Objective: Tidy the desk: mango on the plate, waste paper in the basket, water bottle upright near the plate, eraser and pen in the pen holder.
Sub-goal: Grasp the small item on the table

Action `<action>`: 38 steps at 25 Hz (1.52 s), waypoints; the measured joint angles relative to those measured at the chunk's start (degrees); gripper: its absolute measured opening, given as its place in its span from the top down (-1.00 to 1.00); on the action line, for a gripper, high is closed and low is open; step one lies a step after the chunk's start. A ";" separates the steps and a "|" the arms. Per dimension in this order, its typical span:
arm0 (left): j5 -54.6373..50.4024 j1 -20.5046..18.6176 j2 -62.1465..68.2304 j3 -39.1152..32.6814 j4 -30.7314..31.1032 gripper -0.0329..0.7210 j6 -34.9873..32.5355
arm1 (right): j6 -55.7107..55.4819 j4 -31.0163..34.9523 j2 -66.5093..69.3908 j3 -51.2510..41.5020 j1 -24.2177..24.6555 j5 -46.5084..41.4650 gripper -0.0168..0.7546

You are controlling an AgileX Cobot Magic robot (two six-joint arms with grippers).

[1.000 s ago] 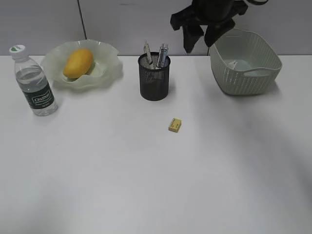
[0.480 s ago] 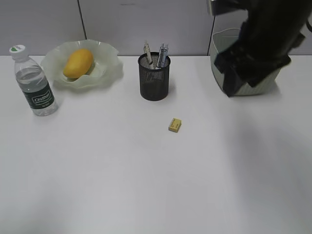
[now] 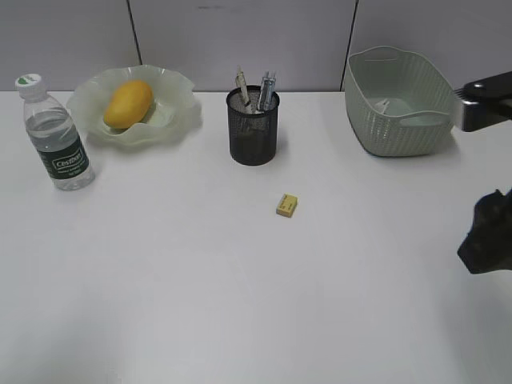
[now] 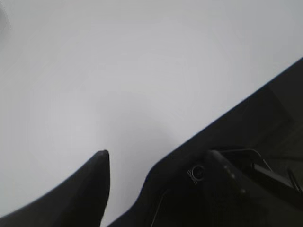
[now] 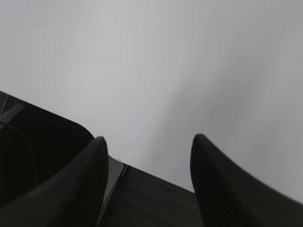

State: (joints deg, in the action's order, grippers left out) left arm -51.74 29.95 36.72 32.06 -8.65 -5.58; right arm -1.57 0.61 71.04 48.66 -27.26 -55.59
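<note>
The mango (image 3: 128, 102) lies on the wavy pale-green plate (image 3: 178, 120) at the back left. The water bottle (image 3: 54, 136) stands upright on the white desk (image 3: 200, 288), left of the plate. The black mesh pen holder (image 3: 254, 128) holds pens (image 3: 266, 90). A small yellow eraser (image 3: 287, 205) lies on the desk in front of it. The basket (image 3: 404, 120) at the back right holds white waste paper (image 3: 383, 105). My right arm (image 3: 486, 240) is at the right edge; the right gripper (image 5: 149, 142) is open and empty. The left gripper (image 4: 161, 165) is open and empty over the desk's edge.
Grey partition panels (image 3: 240, 40) stand behind the desk. A dark surface (image 5: 156, 198) lies past the desk's edge under the right gripper, and another (image 4: 265, 123) beside the left gripper.
My right arm has swung from above the pen holder and basket at the back to the right edge, lower and nearer the front. The objects have not moved.
</note>
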 joint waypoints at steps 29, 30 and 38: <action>-1.48 9.06 62.96 52.40 -0.45 -0.34 2.67 | -1.93 -0.91 -29.86 -16.87 0.00 -0.54 -0.20; -2.60 9.38 65.18 54.25 -0.15 -0.34 3.66 | -2.06 -0.91 -30.00 -16.94 0.00 -0.54 -0.20; -10.24 13.54 81.29 70.48 7.79 -0.34 12.38 | -2.28 -1.01 -30.06 -16.94 0.00 -0.54 -0.20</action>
State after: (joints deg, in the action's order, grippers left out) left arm -61.98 43.49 118.01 102.54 -0.87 6.80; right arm -3.85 -0.40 40.97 31.72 -27.26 -56.13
